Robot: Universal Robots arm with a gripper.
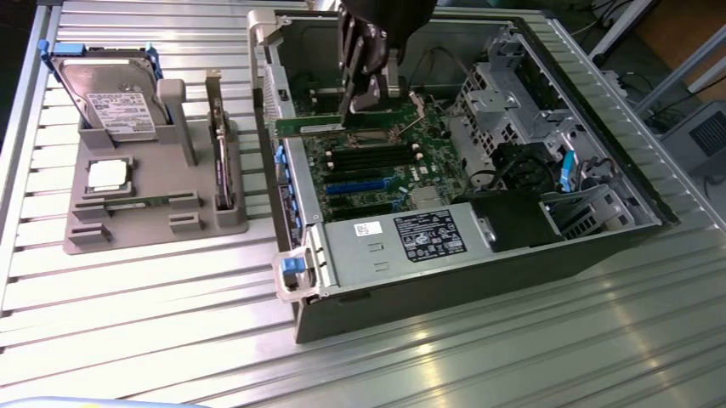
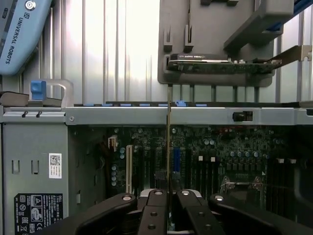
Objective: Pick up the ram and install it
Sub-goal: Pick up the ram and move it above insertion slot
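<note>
One ram (image 1: 306, 126) end hidden behind clamping pincer (image 1: 365, 104).

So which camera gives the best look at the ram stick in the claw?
The exterior view. There the ram shows its long green face, sticking out sideways from the claw above the motherboard. In the wrist view the ram is edge-on, just a thin line running out from between the claw's fingers.

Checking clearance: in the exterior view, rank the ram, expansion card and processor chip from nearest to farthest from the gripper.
1. ram, clamped in the gripper, above the motherboard.
2. expansion card, upright on the grey holder.
3. processor chip, farther toward the exterior view's left.
</note>
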